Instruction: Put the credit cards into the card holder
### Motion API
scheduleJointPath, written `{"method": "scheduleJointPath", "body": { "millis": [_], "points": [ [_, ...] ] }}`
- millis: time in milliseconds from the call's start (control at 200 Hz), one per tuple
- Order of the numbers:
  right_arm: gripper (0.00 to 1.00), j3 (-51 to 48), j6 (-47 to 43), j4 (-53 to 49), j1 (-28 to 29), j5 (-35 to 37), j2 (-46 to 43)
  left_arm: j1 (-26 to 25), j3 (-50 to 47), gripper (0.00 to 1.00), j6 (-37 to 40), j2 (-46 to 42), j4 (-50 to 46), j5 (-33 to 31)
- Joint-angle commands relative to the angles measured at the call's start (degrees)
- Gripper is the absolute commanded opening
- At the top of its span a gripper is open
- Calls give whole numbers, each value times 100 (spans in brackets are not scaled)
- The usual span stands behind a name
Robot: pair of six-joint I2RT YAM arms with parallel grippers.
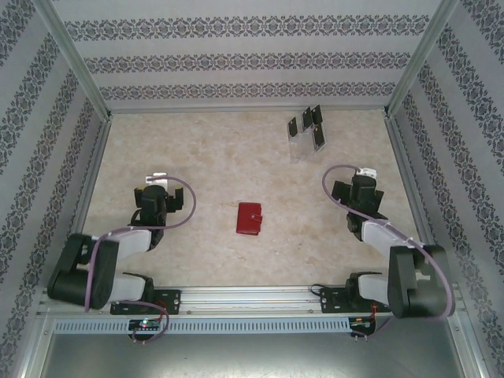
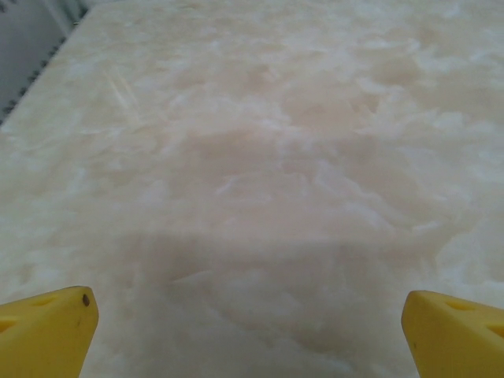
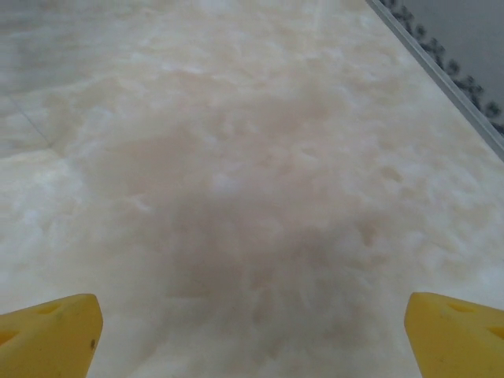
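**Top external view**
- Table [image 1: 197, 157]: pale marbled top, alu rails round the edges, patterned walls on three sides.
- Card holder [image 1: 249, 218]: red wallet, lies flat and folded shut near table centre, roughly midway btwn the two arms, touching neither.
- Credit cards [image 1: 307, 118]: several dark cards at far edge of table, right of centre, standing up in or at a clear rack [image 1: 298, 148]. Exact count and slots too small to tell. Well apart from the wallet.
- Left gripper [image 1: 155, 183]: at table left, pointing away from base, nothing near it. Jaw spread not readable from above.
- Right gripper [image 1: 364, 175]: at table right, nearer side of the cards, apart from them. Jaw spread not readable from above.

**Left wrist view**
- Left gripper [image 2: 250, 346]: released. Yellow fingers [image 2: 47, 331] sit at opp. bottom corners, wide apart, bare table [image 2: 252, 157] btwn them. Holds nothing.

**Right wrist view**
- Right gripper [image 3: 252, 339]: released. Yellow fingers [image 3: 51, 335] at bottom corners, wide gap, nothing grasped.
- Table [image 3: 236, 157]: bare marbled surface, rail and patterned wall at upper right.
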Motion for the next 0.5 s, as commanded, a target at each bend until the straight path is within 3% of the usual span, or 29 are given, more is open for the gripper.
{"method": "scheduleJointPath", "body": {
  "millis": [0,100,155,185,235,305,385,500],
  "points": [
    [98,56,-473,1687,-1,-608,363,175,196,100,455,676,1610,590],
    [98,-371,-578,3183,16,-873,1056,447,264,100,122,871,1642,719],
    [98,-690,-574,4616,60,-802,1679,515,135,100,268,1285,2350,1083],
    [98,-589,-567,4192,54,-819,1562,513,115,100,283,1311,2506,1122],
    [98,-173,-490,2915,-7,-868,1221,560,420,100,83,1079,1411,1064],
    [98,-272,-519,3683,-2,-889,1537,833,433,100,-52,1234,1721,1465],
    [98,-138,-614,3027,141,-532,1318,830,465,100,-57,1190,1558,1457],
    [98,-219,-716,3343,329,-165,1394,832,453,100,-53,1208,1603,1459]
  ]
}}
